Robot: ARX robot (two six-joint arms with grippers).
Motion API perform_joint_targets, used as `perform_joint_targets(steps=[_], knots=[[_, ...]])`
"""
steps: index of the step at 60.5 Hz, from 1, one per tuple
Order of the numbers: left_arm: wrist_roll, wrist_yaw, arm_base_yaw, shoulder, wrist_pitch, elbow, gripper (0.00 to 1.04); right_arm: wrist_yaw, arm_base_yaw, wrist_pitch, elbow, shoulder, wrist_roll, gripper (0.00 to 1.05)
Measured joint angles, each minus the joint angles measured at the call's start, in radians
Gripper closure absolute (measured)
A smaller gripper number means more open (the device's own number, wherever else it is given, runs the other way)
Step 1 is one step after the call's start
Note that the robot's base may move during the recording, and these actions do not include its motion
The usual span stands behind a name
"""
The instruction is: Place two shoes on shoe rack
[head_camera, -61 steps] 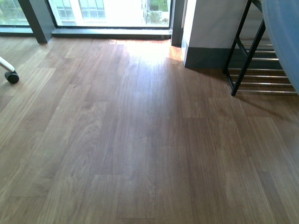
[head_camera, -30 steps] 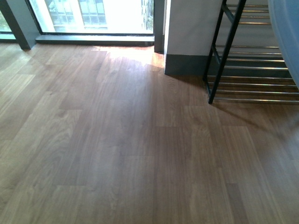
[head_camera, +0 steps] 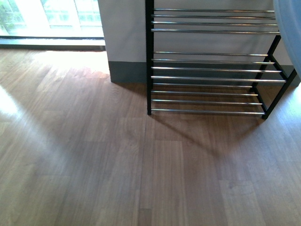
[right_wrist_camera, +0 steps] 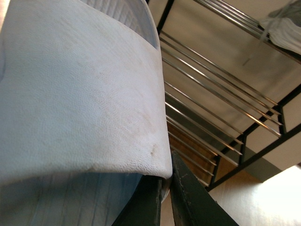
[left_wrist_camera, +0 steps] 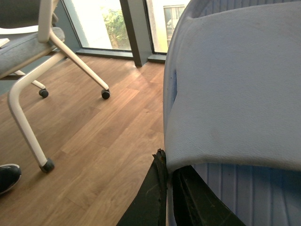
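Observation:
In the left wrist view a pale grey shoe (left_wrist_camera: 235, 84) with a ribbed surface fills the right side, seen very close. My left gripper (left_wrist_camera: 168, 165) is shut on its edge and holds it above the wood floor. In the right wrist view the other shoe (right_wrist_camera: 70, 94) fills the left side, and my right gripper (right_wrist_camera: 165, 178) is shut on its edge. The shoe rack (right_wrist_camera: 221, 89) stands just beyond it. In the front view the rack (head_camera: 211, 70), a black frame with silver bars, stands against a white wall. Its visible tiers are bare. A pale blur (head_camera: 290, 28) at the top right is a held shoe.
A chair (left_wrist_camera: 33, 70) with white legs and castors stands beside the left arm. A dark shoe tip (left_wrist_camera: 7, 176) lies at the frame edge. A grey cloth (right_wrist_camera: 284, 26) lies on the rack's upper bars. A window (head_camera: 47, 16) is left of the wall.
The front view has swung right. The rack has gone from the right edge to the upper middle and shows larger. The window has slid to the left.

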Motion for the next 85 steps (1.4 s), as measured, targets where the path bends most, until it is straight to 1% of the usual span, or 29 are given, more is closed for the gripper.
perform_joint_targets(steps=[23,45,56,61,85], knots=[[0.0,0.004,0.0,0.0,0.0,0.0,1.03,0.01,0.0,0.0,0.0,0.0,0.0,1.03],[0.0,-0.005,0.0,0.0,0.0,0.0,1.03,-0.01,0.003,0.0,0.0,0.0,0.0,1.03],[0.0,-0.004,0.0,0.0,0.0,0.0,1.03,-0.008,0.003,0.0,0.0,0.001,0.0,1.03],[0.0,0.004,0.0,0.002,0.0,0.0,1.03,0.01,0.002,0.0,0.0,0.002,0.001,1.03],[0.0,0.0,0.0,0.0,0.0,-0.001,1.03,0.001,0.002,0.0,-0.002,0.001,0.0,1.03]])
